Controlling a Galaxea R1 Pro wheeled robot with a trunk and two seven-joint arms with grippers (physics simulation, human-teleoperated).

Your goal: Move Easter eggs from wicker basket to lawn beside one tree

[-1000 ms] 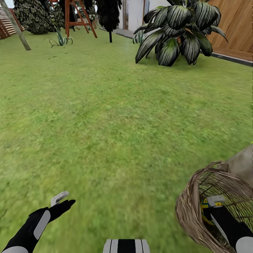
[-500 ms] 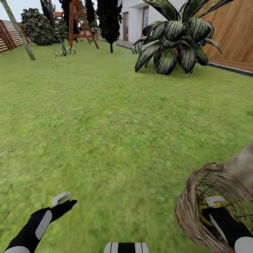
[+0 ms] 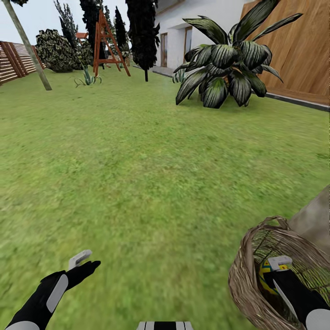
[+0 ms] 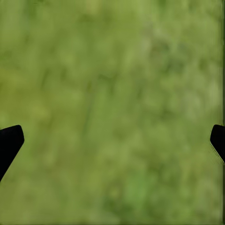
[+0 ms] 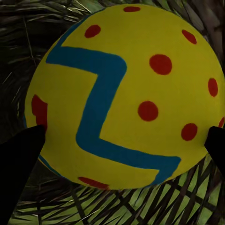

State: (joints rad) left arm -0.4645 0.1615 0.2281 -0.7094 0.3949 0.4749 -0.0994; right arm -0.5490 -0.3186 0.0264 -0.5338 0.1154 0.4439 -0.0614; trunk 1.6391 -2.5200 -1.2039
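Head view: wicker basket (image 3: 250, 275) on lawn (image 3: 146, 174) at lower right, right pincer (image 3: 277, 264) inside it by a yellow egg (image 3: 264, 275). Left wrist view: left pincer (image 4: 112, 140) spread apart over grass. Right wrist view: fingertips (image 5: 21, 154) flank the egg (image 5: 126, 93); can't tell if clamped.

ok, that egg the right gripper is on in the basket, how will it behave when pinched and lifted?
The egg looks smooth, glossy and round, so it may squirt out of a light pinch. The fingertips sit at its widest part, which should help. Set on the lawn, it would probably roll somewhat; grass may damp that. The wicker basket looks tilted and may shift.
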